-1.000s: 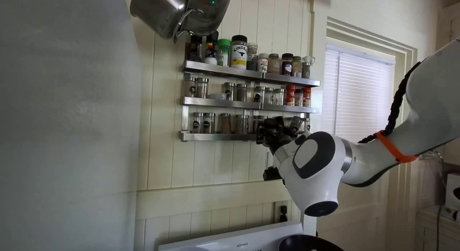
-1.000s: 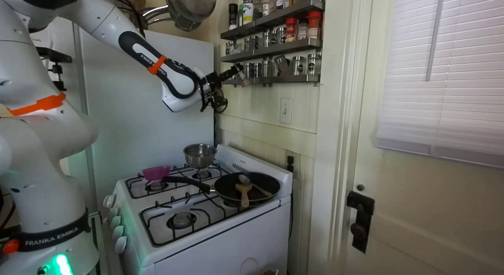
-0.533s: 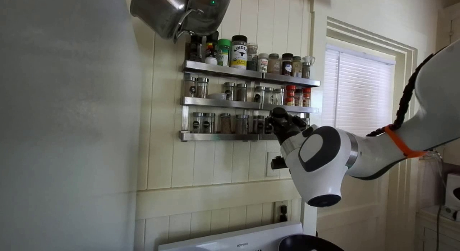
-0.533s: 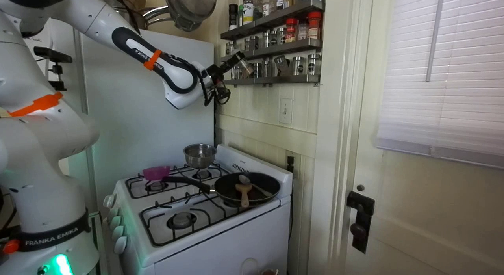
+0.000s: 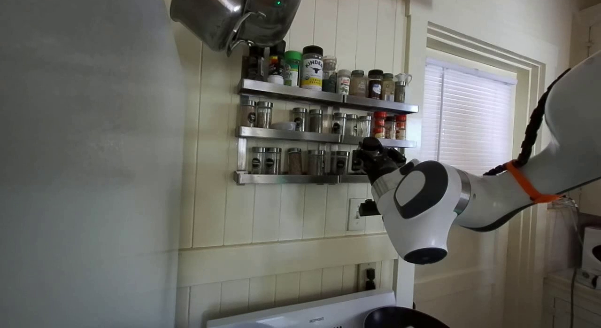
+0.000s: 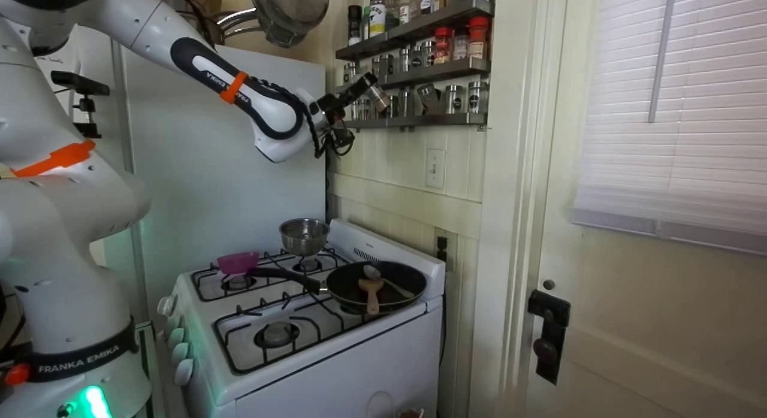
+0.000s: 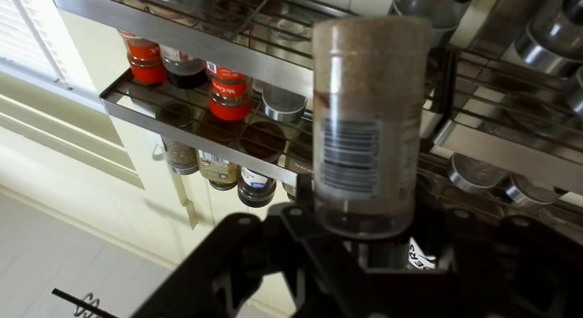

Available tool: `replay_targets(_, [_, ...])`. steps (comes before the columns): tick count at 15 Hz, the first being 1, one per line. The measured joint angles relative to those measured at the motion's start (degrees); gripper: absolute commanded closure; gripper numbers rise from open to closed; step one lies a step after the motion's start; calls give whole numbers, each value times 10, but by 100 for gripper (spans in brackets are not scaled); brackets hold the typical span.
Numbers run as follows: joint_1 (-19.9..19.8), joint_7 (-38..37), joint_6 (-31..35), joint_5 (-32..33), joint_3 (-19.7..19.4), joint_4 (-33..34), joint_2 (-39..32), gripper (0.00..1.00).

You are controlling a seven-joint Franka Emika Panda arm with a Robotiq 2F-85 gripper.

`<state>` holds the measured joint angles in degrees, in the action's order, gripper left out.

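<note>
My gripper (image 7: 364, 197) is shut on a clear spice bottle (image 7: 366, 126) with tan powder and a barcode label; a dark finger stands on each side of it. In an exterior view the bottle (image 6: 379, 99) hangs tilted from the gripper (image 6: 367, 82), just in front of the lowest shelf (image 6: 413, 120). Seen in an exterior view, the gripper (image 5: 375, 154) covers part of the lower rack, and the bottle is mostly hidden there. Glass jars with metal lids stand along this shelf, among them a leaning jar (image 6: 429, 99). Red-capped bottles (image 5: 379, 126) sit on the middle shelf.
More spice bottles line the top shelf (image 5: 291, 89). Steel pots (image 5: 211, 18) hang above the rack's end. Below, the stove (image 6: 323, 358) carries a black pan (image 6: 341, 295) with utensils, a steel pot (image 6: 304, 238) and a pink bowl (image 6: 238, 263). A door (image 6: 647, 322) stands beside the rack.
The gripper has risen with the bottle in its hold and shifted slightly to the right in one exterior view. Jars on the lowest shelf that it covered before now show.
</note>
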<state>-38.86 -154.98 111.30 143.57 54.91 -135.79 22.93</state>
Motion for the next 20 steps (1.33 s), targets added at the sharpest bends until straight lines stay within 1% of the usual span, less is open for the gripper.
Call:
replay_targets(1, [0,0,0,0,0,0,0,50])
replay_targets(2, [0,0,0,0,0,0,0,75])
replay_targets(4, [0,2,0,-2,1,1,-1,75])
replay_targets(5, [19,16,-17,-2,-13,1,-10,75])
replay_targets(8, [147,86,-105,0,-105,8,-73,75])
replay_targets(9, [164,97,-124,-1,-115,15,-91,75])
replay_targets(12, [162,103,-137,-1,-112,41,-123,75])
replay_targets(13, [183,105,-139,1,-135,47,-131,75])
replay_targets(14, [197,106,-140,0,-150,53,-138,50])
replay_targets(20, [193,106,-140,0,-152,67,-152,50])
